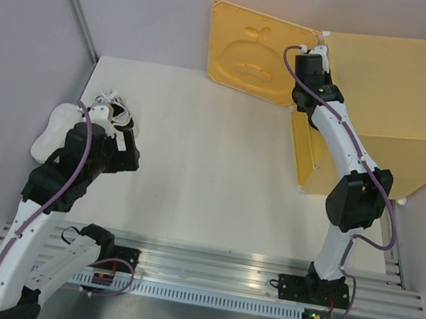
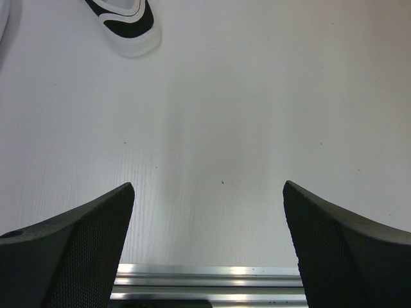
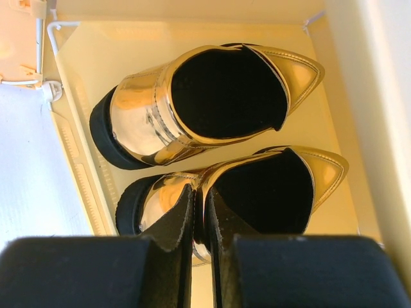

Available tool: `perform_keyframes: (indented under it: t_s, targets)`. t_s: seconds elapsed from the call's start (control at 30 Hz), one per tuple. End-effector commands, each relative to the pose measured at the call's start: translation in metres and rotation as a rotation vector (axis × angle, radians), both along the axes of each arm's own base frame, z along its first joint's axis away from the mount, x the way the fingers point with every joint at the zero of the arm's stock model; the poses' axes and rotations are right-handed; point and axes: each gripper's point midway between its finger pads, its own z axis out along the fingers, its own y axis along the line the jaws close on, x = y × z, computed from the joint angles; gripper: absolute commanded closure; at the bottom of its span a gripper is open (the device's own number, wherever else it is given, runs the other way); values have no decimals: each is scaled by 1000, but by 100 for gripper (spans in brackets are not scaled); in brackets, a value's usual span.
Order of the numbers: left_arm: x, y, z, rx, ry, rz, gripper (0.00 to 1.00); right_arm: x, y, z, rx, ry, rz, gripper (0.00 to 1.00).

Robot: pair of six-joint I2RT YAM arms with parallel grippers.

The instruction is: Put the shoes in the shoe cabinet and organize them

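Two shiny gold shoes with black insoles lie side by side on the floor of the yellow shoe cabinet (image 3: 96, 64). My right gripper (image 3: 200, 196) is shut on the upper rim of the nearer gold shoe (image 3: 308, 170). The farther gold shoe (image 3: 141, 102) lies free behind it. From above, my right wrist (image 1: 313, 74) reaches into the cabinet (image 1: 403, 101) past its open door (image 1: 251, 51). Two white shoes lie at the table's left: the laced one (image 1: 115, 110) and a plain one (image 1: 52, 131). My left gripper (image 2: 209, 192) is open and empty over bare table, near the laced shoe (image 2: 125, 22).
An aluminium rail (image 1: 211, 266) runs along the near table edge and shows under my left fingers (image 2: 205, 279). Grey walls close the left (image 1: 22, 29) and the back. The cabinet's side wall (image 3: 379, 96) stands close on the right of the gold shoes.
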Motion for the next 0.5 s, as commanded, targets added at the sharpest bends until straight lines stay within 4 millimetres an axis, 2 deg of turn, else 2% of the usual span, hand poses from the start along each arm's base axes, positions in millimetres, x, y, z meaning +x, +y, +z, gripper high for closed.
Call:
perform_keyframes:
  t_s: [0.0, 0.23, 0.33, 0.43, 0.47]
  targets:
    - [0, 0, 5, -29, -16, 21, 0, -8, -32, 32, -34, -80, -95, 89]
    - [-1, 0, 5, -34, -21, 24, 0, -8, -34, 41, -21, -116, -108, 89]
    - [-1, 0, 5, -35, -21, 25, 0, -8, -34, 38, -16, -113, -114, 89]
    - [-2, 0, 5, -36, -19, 25, 0, -9, -32, 36, 3, -106, -104, 79]
    - [-2, 0, 5, -36, -19, 25, 0, -10, -30, 36, 14, -102, -95, 68]
